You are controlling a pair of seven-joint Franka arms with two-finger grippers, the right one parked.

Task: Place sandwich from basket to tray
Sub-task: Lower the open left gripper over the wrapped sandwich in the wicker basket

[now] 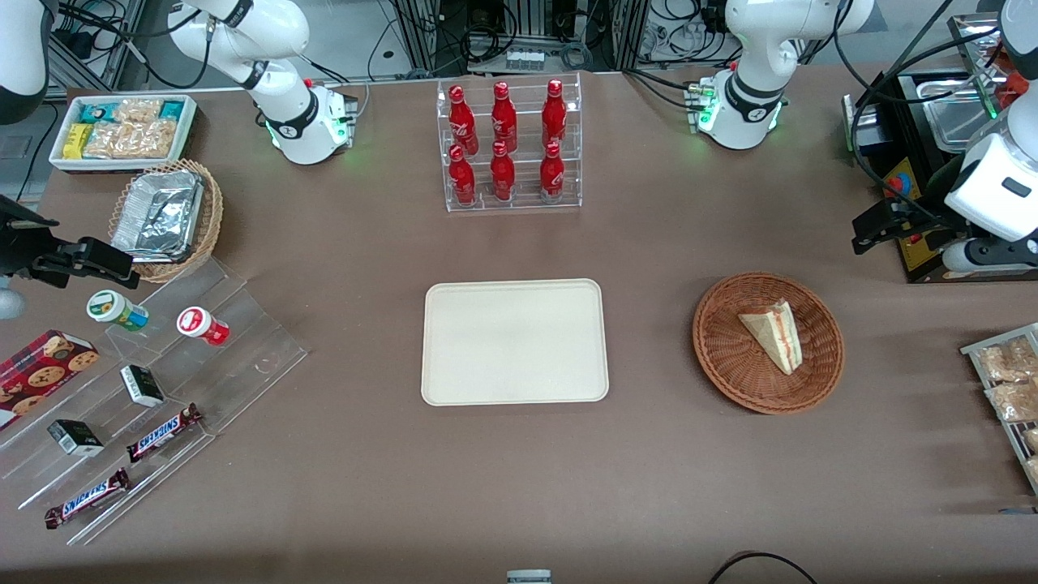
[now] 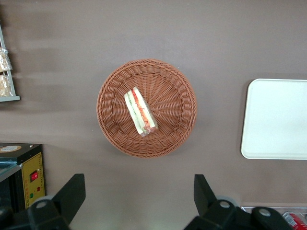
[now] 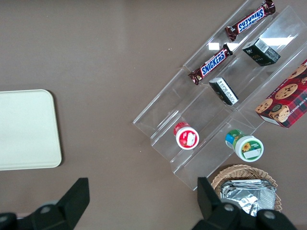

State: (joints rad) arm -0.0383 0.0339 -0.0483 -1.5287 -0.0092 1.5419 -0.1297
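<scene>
The sandwich (image 1: 774,334), a pale wedge in clear wrap with red and green filling (image 2: 140,113), lies in the round reddish-brown wicker basket (image 1: 722,357) (image 2: 177,96). The cream tray (image 1: 514,341) (image 2: 278,120) rests flat beside the basket, toward the parked arm's end, with nothing on it. My gripper (image 1: 866,231) (image 2: 139,196) hangs above the table, farther from the front camera than the basket and off toward the working arm's end. Its fingers (image 2: 72,191) stand wide apart with only bare tabletop between them, so it is open and holds nothing.
A black appliance (image 1: 924,162) and a rack of bagged snacks (image 1: 1010,389) stand at the working arm's end. A clear rack of red bottles (image 1: 507,146) is farther back than the tray. A stepped acrylic shelf (image 1: 162,389), a tan basket of foil trays (image 1: 162,215) and a white bin (image 1: 122,130) sit at the parked arm's end.
</scene>
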